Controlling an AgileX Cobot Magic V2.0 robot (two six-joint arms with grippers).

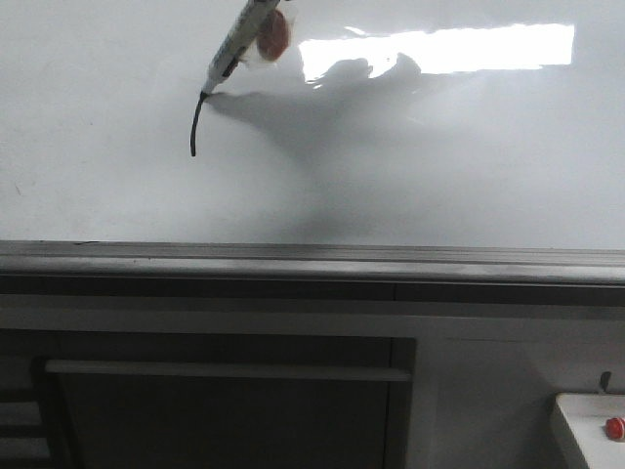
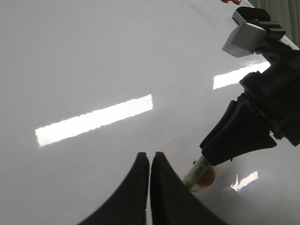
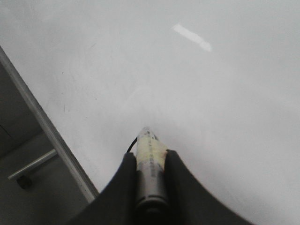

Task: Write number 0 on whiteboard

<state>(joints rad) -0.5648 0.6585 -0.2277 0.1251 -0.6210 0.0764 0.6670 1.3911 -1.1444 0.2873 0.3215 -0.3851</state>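
Observation:
The whiteboard [image 1: 439,166] fills the upper part of the front view, glossy white with a bright rectangular reflection. A marker [image 1: 232,44] comes in from the top, its tip touching the board at the upper end of a short curved black stroke [image 1: 195,127]. This stroke is one open line, not a closed loop. My right gripper [image 3: 150,154] is shut on the marker [image 3: 150,152]; a bit of the stroke [image 3: 132,144] shows beside the tip. My left gripper [image 2: 150,157] is shut and empty over the board [image 2: 93,70], next to the right gripper's fingers [image 2: 234,136] and the marker [image 2: 197,174].
A grey metal rail [image 1: 312,259] runs along the board's lower edge, with a dark cabinet front and a handle bar [image 1: 225,371] below it. A small white box with a red knob [image 1: 613,427] sits at the bottom right. The rail also shows in the right wrist view [image 3: 47,136].

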